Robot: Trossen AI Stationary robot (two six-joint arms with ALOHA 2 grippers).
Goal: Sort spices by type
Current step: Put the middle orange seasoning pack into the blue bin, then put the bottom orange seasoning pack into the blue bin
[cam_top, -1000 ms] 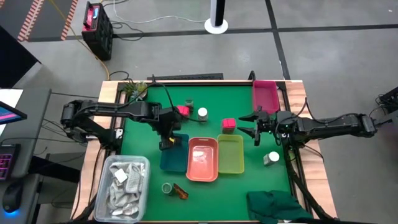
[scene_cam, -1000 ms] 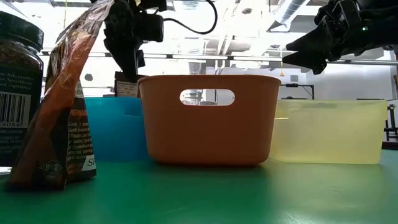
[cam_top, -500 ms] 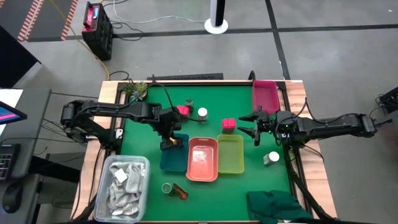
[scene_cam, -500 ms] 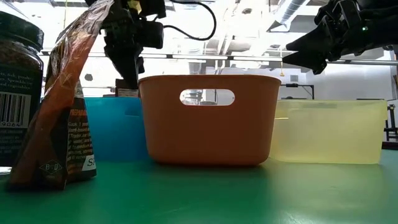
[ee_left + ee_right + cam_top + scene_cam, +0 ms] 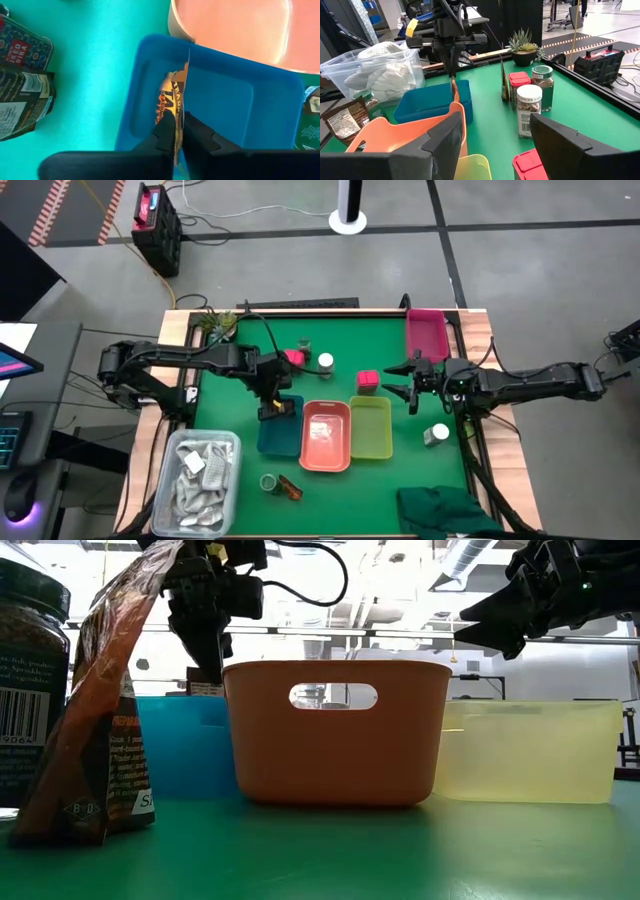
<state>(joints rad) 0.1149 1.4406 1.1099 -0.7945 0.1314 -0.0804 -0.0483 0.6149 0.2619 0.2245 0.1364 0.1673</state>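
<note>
- Left gripper (image 5: 271, 411) over the blue tray (image 5: 266, 438), fingers (image 5: 165, 132) pinched tight on a brown-orange packet (image 5: 170, 100); packet hangs edge-down inside the tray, whether it touches the floor can't be told.
- Same grip seen from the right wrist cam: packet (image 5: 454, 90) dangling into the blue tray (image 5: 427, 102).
- Right gripper (image 5: 408, 379) hovers above the mat (image 5: 330, 385) near the table's right side, fingers spread wide, holding nothing.
- Pink box (image 5: 367, 380) sits just left of the right gripper, beside the far end of the yellow-green tray (image 5: 371, 428).
- 2nd pink box (image 5: 293, 358) next to the left arm; white-lidded jar (image 5: 325, 362) and green-lidded jar (image 5: 304, 347) close by it.
- Another white-lidded jar (image 5: 435, 434) lies near the mat's right edge, below the right gripper in the overhead view.
- Near front edge: green-lidded jar (image 5: 268, 482) and a 2nd packet (image 5: 289, 488), side by side.
- Orange tray (image 5: 325, 436) sits between the blue and yellow-green ones, touching both.
- Pink tray (image 5: 426, 332) at far right corner.
- Clear bin (image 5: 197, 480) w/ grey and white cloths off the mat's left front.
</note>
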